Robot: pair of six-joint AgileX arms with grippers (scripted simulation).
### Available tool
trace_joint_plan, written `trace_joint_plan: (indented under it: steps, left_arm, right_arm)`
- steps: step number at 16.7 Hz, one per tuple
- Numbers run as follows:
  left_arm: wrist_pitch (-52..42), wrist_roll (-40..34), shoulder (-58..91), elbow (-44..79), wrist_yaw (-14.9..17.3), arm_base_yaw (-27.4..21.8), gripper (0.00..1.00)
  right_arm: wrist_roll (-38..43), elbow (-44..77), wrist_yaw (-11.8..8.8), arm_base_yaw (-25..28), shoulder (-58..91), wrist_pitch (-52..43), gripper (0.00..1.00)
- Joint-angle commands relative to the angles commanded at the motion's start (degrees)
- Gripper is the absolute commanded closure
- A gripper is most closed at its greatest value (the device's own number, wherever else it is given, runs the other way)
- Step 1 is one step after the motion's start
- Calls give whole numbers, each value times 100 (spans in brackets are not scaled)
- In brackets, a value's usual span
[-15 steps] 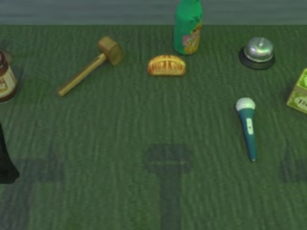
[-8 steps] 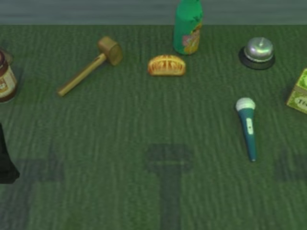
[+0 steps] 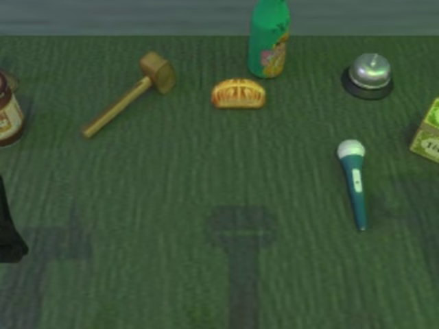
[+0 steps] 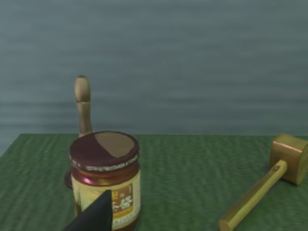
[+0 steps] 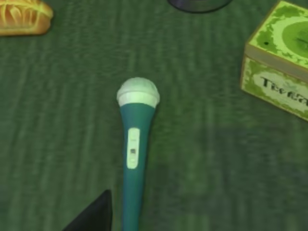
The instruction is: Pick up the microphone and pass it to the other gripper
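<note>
The microphone [image 3: 355, 181] lies flat on the green table at the right, white-grey head toward the far side, teal handle toward the near edge. In the right wrist view the microphone [image 5: 134, 149] is ahead of my right gripper [image 5: 149, 227]. One black fingertip [image 5: 96, 217] shows beside the handle's thin end, apart from it and holding nothing; the gripper is open. The right gripper is out of the top view. My left gripper [image 3: 9, 233] is parked at the table's left edge, open, with one fingertip [image 4: 94, 214] in front of a jar.
A jar [image 3: 8, 110] with a dark red lid stands at the far left, a wooden mallet [image 3: 130, 92] beside it. Bread [image 3: 238, 94], a tall green bottle [image 3: 269, 38] and a call bell [image 3: 369, 74] line the back. A green box [image 3: 428, 131] sits right of the microphone.
The right arm's faint shadow at the table's right edge has shifted toward the far side. The microphone and the left arm have not moved.
</note>
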Motion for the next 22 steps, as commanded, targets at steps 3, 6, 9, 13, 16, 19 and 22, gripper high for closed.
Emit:
trace_joint_plan:
  steps: [3, 6, 9, 13, 16, 19, 22]
  left_arm:
    - [0, 0, 0, 0, 0, 0, 0]
    - [0, 0, 0, 0, 0, 0, 0]
    - [0, 0, 0, 0, 0, 0, 0]
    - [0, 0, 0, 0, 0, 0, 0]
    - [0, 0, 0, 0, 0, 0, 0]
    - [0, 0, 0, 0, 0, 0, 0]
    - [0, 0, 0, 0, 0, 0, 0]
  right_arm:
    - [366, 1132, 52, 313, 1639, -749, 0]
    - [702, 2203, 96, 618, 3211, -1463, 0]
    - [980, 3121, 128, 889, 4587, -2080, 0]
    - [1231, 3973, 154, 1148, 5879, -2650, 0]
    - [1305, 4234, 161, 1230, 6266, -2826, 0]
    - [1307, 4242, 161, 1232, 6277, -2831, 0]
    - [1299, 4217, 158, 1204, 6276, -2802, 0]
